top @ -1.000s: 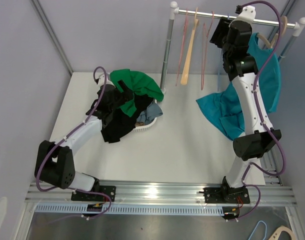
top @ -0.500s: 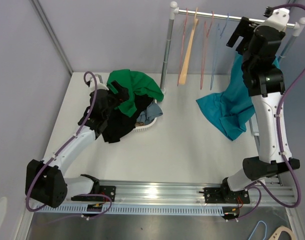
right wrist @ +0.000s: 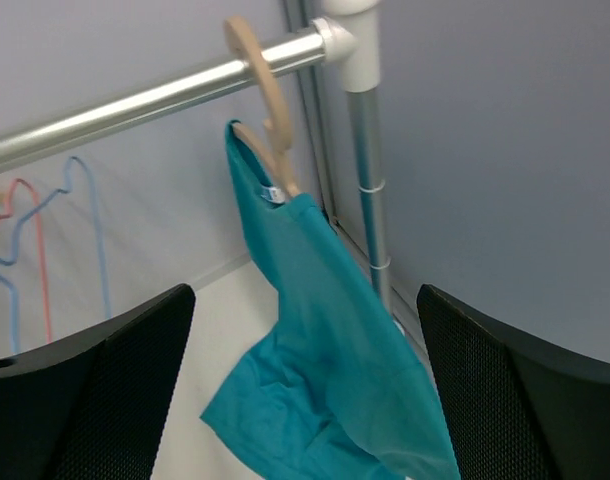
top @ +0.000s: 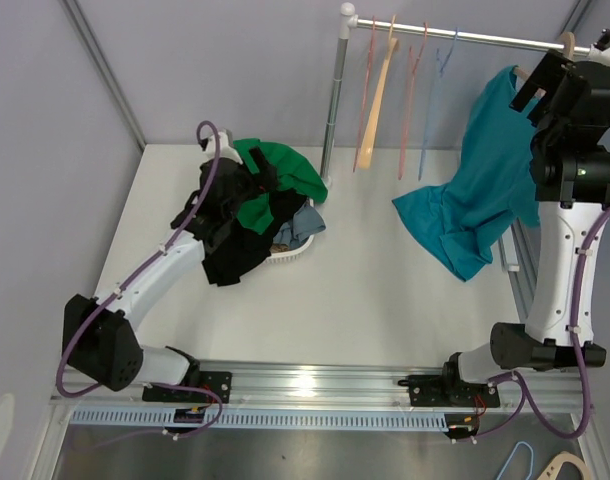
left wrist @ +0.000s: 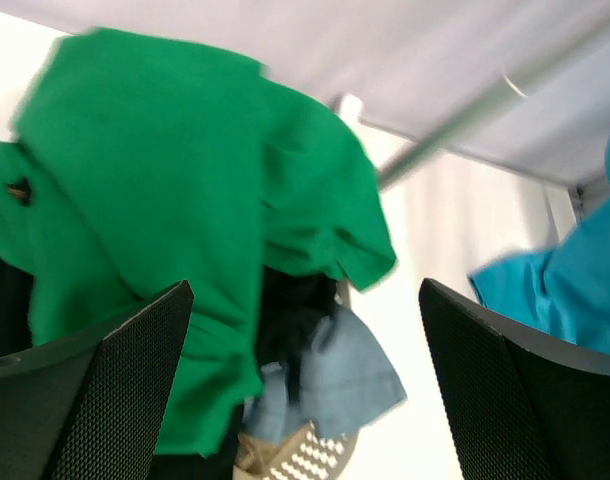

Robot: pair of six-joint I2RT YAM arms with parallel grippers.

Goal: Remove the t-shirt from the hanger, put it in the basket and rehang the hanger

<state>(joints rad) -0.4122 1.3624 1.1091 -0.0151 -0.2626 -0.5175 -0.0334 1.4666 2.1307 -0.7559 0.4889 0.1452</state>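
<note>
Place: you're in a robot lab cell.
Evidence: your white table (top: 365,300), aluminium mounting rail (top: 315,385), grey enclosure panels (top: 45,150), clothes rail (top: 475,35).

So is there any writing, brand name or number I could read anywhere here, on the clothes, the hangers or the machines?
No text is readable in these views.
Neck tag, a small white one inside the collar of the teal t-shirt, next to the wooden hanger: too small to read.
Green shirt: no print or label shows.
</note>
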